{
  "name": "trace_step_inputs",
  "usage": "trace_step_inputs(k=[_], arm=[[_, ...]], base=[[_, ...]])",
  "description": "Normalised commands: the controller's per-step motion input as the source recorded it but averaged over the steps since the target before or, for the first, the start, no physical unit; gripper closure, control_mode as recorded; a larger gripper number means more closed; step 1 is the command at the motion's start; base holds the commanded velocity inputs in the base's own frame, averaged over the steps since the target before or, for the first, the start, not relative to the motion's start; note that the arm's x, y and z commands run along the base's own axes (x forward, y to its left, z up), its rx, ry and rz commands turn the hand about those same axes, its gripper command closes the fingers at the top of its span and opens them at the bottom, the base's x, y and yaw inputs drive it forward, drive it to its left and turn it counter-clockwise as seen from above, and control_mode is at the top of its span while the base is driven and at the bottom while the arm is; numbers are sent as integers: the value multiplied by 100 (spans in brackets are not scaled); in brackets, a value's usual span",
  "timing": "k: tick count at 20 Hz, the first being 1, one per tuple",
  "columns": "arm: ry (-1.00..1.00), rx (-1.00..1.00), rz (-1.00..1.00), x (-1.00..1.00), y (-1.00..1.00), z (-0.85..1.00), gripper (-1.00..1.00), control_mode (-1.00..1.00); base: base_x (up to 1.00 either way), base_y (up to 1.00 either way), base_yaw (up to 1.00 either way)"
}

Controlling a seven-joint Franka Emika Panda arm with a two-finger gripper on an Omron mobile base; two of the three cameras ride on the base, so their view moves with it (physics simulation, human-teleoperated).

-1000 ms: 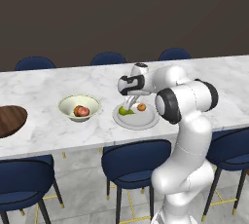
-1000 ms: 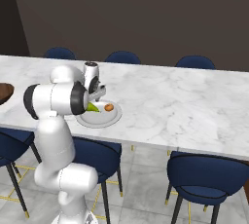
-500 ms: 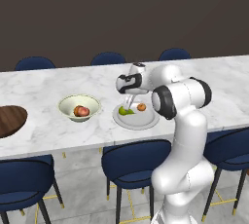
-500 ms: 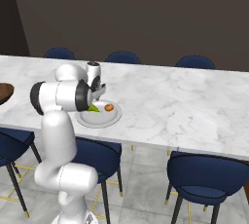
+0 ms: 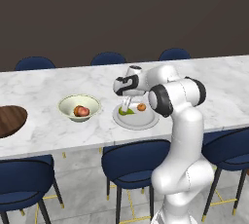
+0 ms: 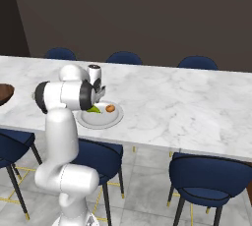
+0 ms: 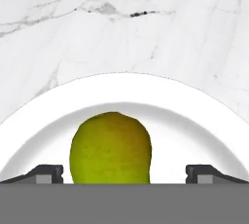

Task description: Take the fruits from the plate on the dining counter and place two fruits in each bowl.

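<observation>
Gripper [image 7: 124, 174] spread wide, straddling green-yellow fruit [image 7: 111, 147] (untouched) on plate [image 7: 194, 116].

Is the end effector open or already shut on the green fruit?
Open. In the hand view both fingertips stand wide apart either side of the green-yellow fruit on the plate, not touching it.

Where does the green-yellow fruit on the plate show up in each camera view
Left base view: green-yellow fruit on the plate's left part, under the gripper.
Right base view: at the plate's left edge, beside the arm.
Hand view: bottom centre, between the fingertips.
Shared landmark: the light-grey plate.
</observation>
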Motion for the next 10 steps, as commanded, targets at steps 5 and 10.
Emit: trace_step_inputs(k=[5, 10], arm=[[2, 0, 3, 10, 8, -6, -100, -100], [2, 0, 2, 0, 0, -17, -100, -100]], base=[[0, 0, 0], [0, 0, 0]])
